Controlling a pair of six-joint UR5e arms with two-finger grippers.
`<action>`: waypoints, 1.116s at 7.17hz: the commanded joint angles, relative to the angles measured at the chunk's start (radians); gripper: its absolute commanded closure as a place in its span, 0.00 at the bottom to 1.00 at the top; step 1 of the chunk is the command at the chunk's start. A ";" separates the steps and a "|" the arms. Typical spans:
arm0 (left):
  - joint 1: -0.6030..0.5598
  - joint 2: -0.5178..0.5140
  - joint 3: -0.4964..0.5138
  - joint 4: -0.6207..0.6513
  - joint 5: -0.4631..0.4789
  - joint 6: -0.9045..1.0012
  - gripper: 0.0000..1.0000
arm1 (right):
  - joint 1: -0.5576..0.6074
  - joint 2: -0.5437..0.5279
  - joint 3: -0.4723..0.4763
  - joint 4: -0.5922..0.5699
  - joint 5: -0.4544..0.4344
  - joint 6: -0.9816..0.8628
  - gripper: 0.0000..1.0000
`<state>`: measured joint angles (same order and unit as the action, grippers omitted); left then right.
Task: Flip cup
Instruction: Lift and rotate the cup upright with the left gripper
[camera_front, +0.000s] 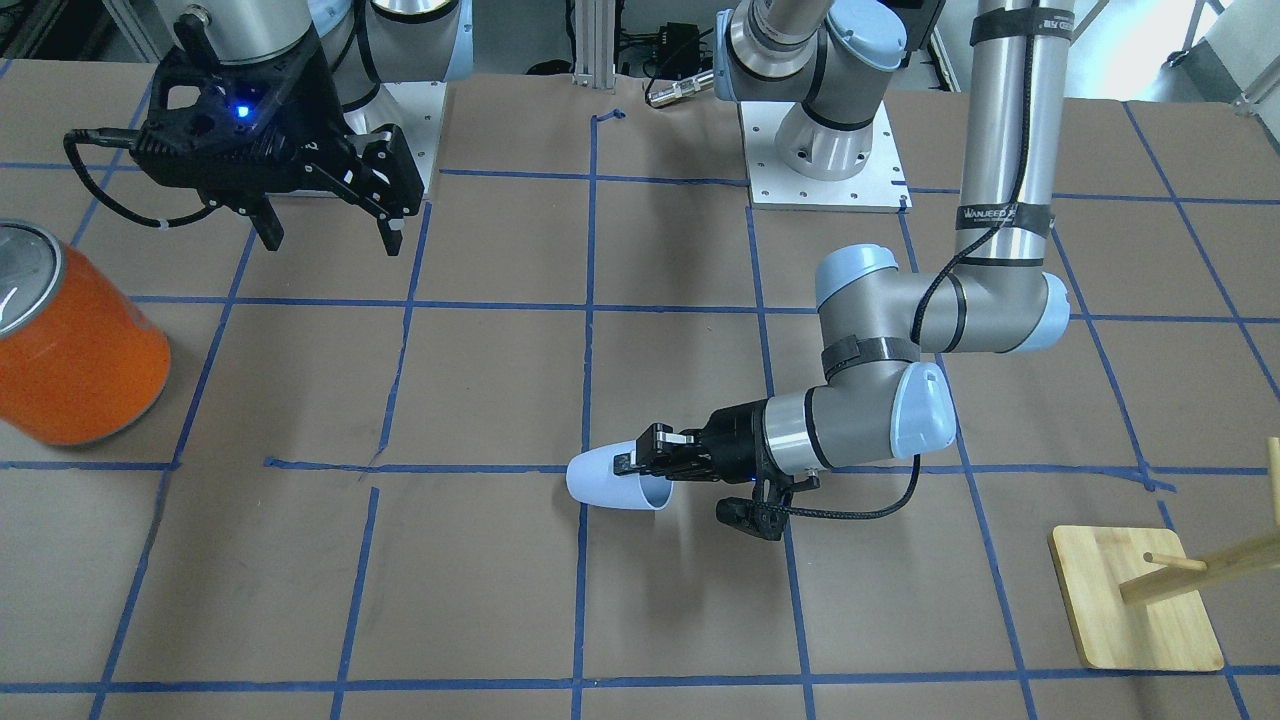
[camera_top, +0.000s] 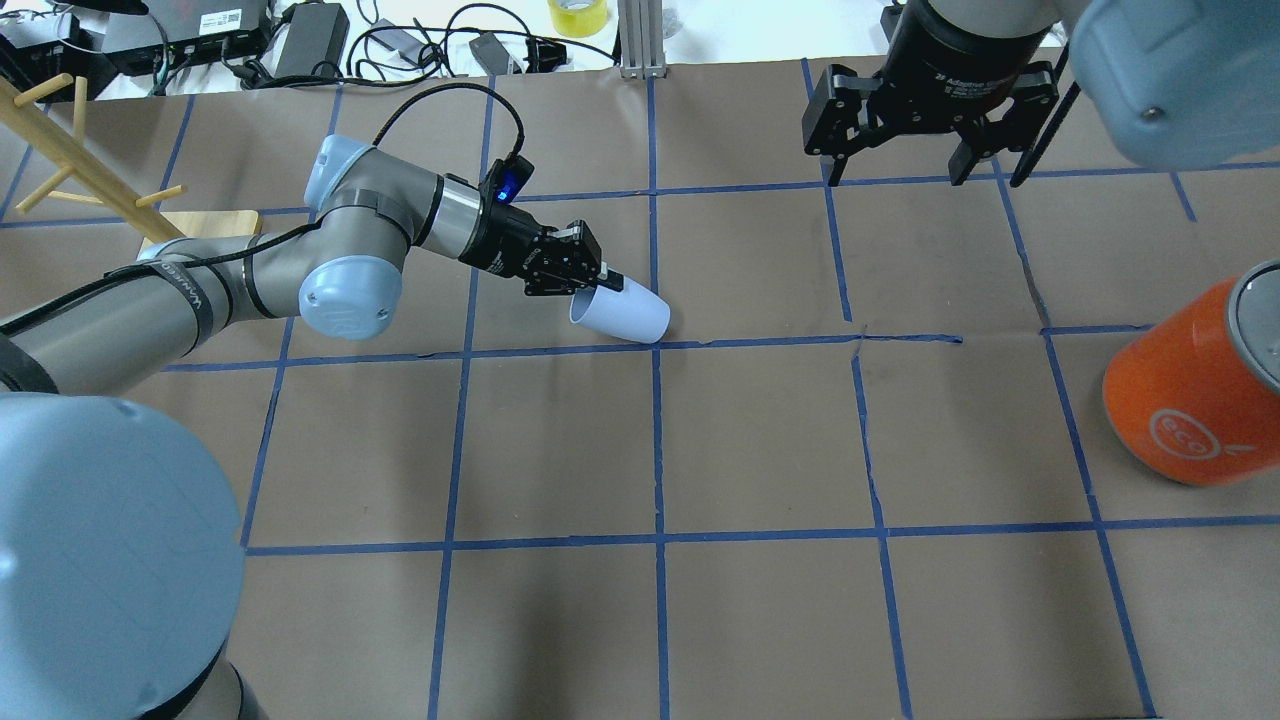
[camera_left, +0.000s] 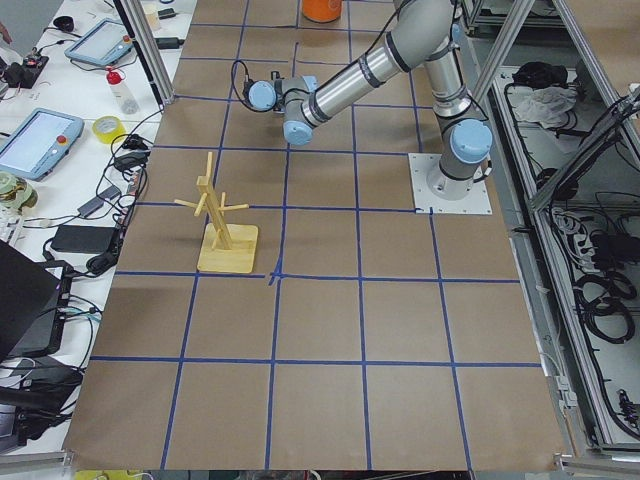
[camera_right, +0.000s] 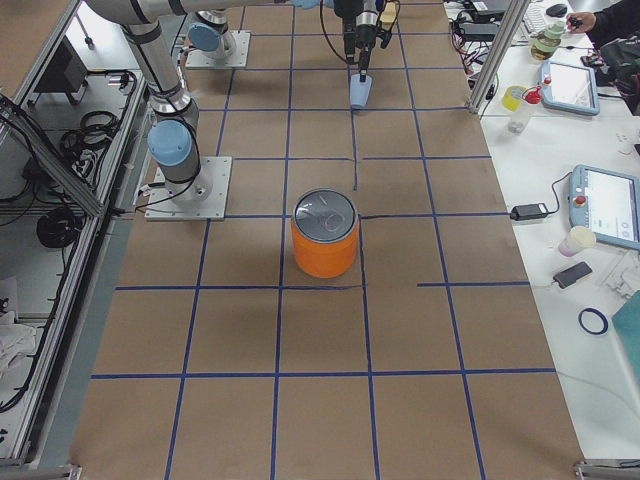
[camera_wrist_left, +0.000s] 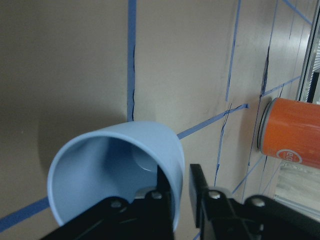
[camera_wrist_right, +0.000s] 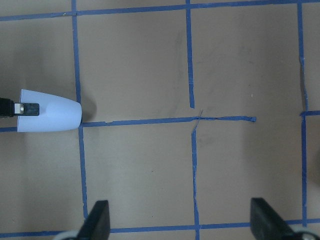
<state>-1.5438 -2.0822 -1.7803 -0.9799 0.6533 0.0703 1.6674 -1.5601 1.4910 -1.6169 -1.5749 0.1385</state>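
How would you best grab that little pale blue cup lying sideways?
Take the cup by its thin rim wall, one finger inside and one outside, coming from the open mouth that faces the left arm. The tapered, rounded base would likely slip. The left pincer grips it this way.

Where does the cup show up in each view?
Front-facing: cup low centre.
Overhead: cup left of centre, upper half.
Exterior left: not discernible.
Exterior right: cup top centre.
Left wrist: cup lower left, close.
Right wrist: cup at left edge.
Shared landmark: orange can.
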 joint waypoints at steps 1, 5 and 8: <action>-0.001 0.052 0.033 0.001 0.011 -0.158 1.00 | 0.000 0.000 0.000 0.000 -0.001 0.000 0.00; 0.004 0.149 0.111 -0.002 0.494 -0.179 1.00 | 0.000 0.000 0.000 0.000 -0.001 0.000 0.00; 0.007 0.139 0.157 -0.013 0.817 0.143 1.00 | 0.002 0.000 0.000 0.000 -0.001 0.000 0.00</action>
<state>-1.5378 -1.9352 -1.6526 -0.9902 1.3438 0.0871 1.6684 -1.5600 1.4910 -1.6164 -1.5754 0.1380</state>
